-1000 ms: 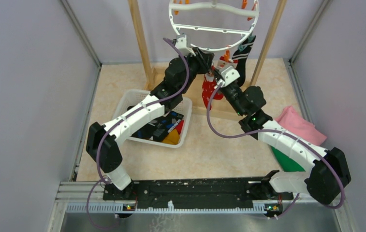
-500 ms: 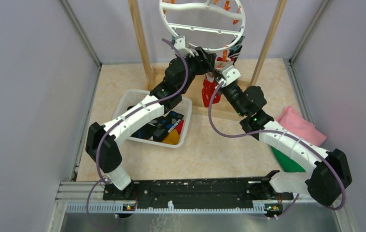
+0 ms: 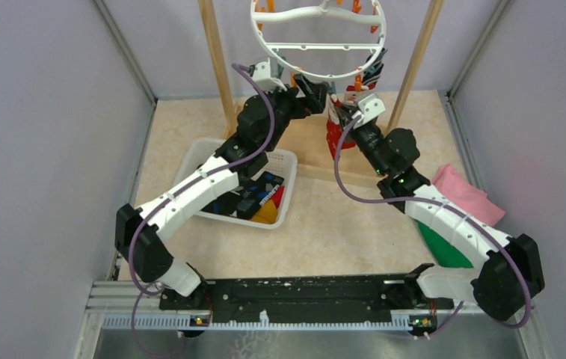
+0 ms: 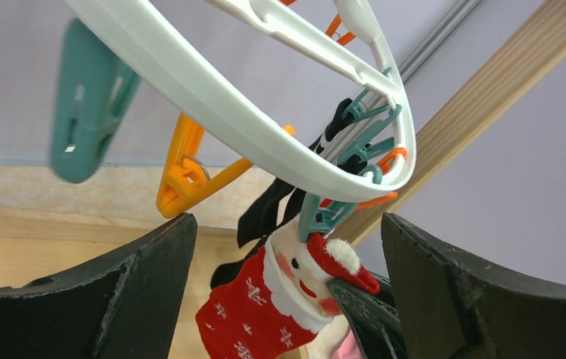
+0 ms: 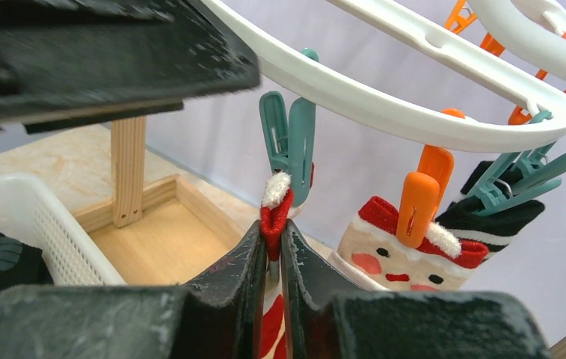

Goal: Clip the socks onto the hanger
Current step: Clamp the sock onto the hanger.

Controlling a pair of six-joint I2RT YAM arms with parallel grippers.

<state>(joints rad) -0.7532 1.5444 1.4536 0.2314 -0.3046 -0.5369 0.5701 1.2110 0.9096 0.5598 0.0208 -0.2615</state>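
The white round hanger (image 3: 317, 47) hangs from the wooden rack. Under its near rim a red Santa sock (image 4: 265, 307) hangs with its hat end in a teal peg (image 4: 324, 213). My right gripper (image 5: 274, 235) is shut on that sock's red cuff (image 5: 274, 213), just below the teal peg (image 5: 288, 142). My left gripper (image 4: 287, 224) stands wide open, a little back from the peg and touching nothing. A second Santa sock (image 5: 392, 262) hangs from an orange peg (image 5: 418, 198). A black striped sock (image 5: 489, 221) hangs beside it. More socks lie in the basket.
A white mesh basket (image 3: 205, 153) with several socks sits at the left of the table. Pink cloth (image 3: 466, 196) and green cloth (image 3: 440, 250) lie at the right. Wooden rack posts (image 3: 216, 60) flank the hanger. Free teal (image 4: 85, 127) and orange (image 4: 182, 179) pegs dangle from the rim.
My left gripper has opened wide and drawn back to the left. The hanger has swung left. My right gripper still grips the red sock and has shifted slightly right.
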